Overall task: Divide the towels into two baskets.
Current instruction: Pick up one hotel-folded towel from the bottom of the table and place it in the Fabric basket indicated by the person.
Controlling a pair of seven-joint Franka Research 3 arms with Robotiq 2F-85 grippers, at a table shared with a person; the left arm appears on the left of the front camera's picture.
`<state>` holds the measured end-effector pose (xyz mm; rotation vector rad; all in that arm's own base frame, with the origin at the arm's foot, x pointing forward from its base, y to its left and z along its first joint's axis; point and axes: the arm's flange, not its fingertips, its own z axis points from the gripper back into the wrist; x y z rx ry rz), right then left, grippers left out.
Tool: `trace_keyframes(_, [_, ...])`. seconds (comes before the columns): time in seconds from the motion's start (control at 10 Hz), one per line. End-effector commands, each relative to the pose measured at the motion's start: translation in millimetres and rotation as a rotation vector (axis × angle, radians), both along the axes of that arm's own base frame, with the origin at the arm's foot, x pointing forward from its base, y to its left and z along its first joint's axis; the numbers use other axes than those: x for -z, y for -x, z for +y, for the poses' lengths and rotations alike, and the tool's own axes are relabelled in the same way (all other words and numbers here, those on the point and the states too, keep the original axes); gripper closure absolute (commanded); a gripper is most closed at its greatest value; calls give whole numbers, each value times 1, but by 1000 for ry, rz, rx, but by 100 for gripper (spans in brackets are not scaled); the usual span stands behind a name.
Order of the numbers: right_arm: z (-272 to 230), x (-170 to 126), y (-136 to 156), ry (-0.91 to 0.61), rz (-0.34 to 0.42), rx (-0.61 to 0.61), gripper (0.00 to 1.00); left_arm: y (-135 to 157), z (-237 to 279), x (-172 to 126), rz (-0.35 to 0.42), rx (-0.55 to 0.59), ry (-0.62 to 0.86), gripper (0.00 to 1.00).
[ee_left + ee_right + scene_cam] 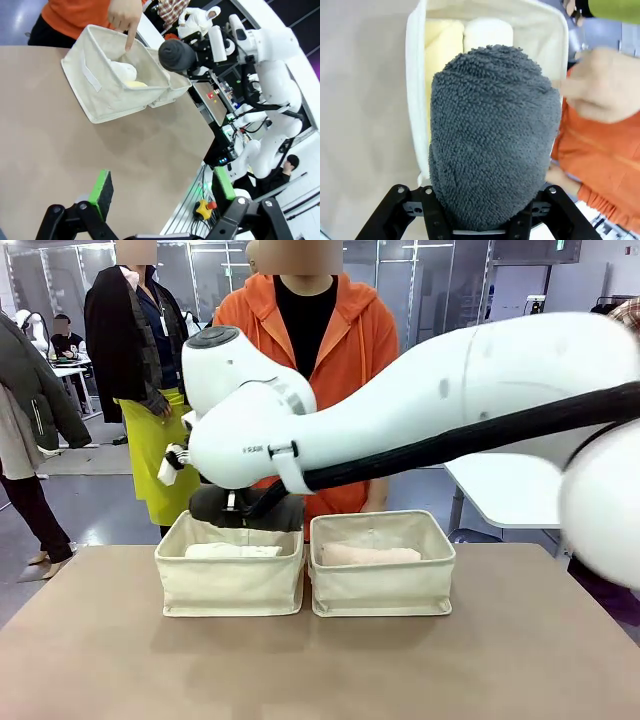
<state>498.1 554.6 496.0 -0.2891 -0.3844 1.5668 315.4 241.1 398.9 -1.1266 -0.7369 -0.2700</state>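
Observation:
My right gripper (481, 216) is shut on the dark grey towel (492, 135), a thick roll lying level between its fingers. It hangs over the left basket (230, 585), where a pale yellow towel (441, 46) and a white towel (488, 33) lie side by side. The right basket (382, 580) holds the pale pink towel (370, 555). In the left wrist view the grey towel (176, 54) hovers above the near basket (107, 87), and the person's finger (129, 36) points into it. My left gripper (162, 186) stands open above bare table, well short of the baskets.
The person in an orange hoodie (305, 330) stands right behind the baskets, with a hand (600, 92) close to the grey towel. My right arm (430, 410) spans the table from the right. The brown table (320, 670) in front of the baskets is bare.

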Motion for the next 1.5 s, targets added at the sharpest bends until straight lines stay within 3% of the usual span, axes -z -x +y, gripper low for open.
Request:
trace_keyframes(0.0, [18,8,-21,26,-28,-83,63,2,1,-4,0,-2,3,0])
trace_keyframes(0.2, [25,32,-27,32,-14,-98,63,2,1,-4,0,-2,3,0])
trace_keyframes(0.5, [33,57,-29,101,-104,-92,63,2,1,-4,0,-2,3,0])
trace_keyframes(0.8, [32,72,-36,78,-90,-50,63,2,1,-4,0,-2,3,0])
trace_keyframes(0.9, [30,73,-39,69,-85,-40,51,2,1,-4,0,-2,3,0])
trace_keyframes(1.0, [30,73,-40,68,-83,-37,27,2,1,-4,0,-2,3,0])
trace_keyframes(1.2, [31,70,-39,70,-85,-41,0,2,1,-4,0,-2,3,0])
trace_keyframes(1.4, [27,66,-42,52,-74,-20,0,2,1,-4,0,-2,3,0])
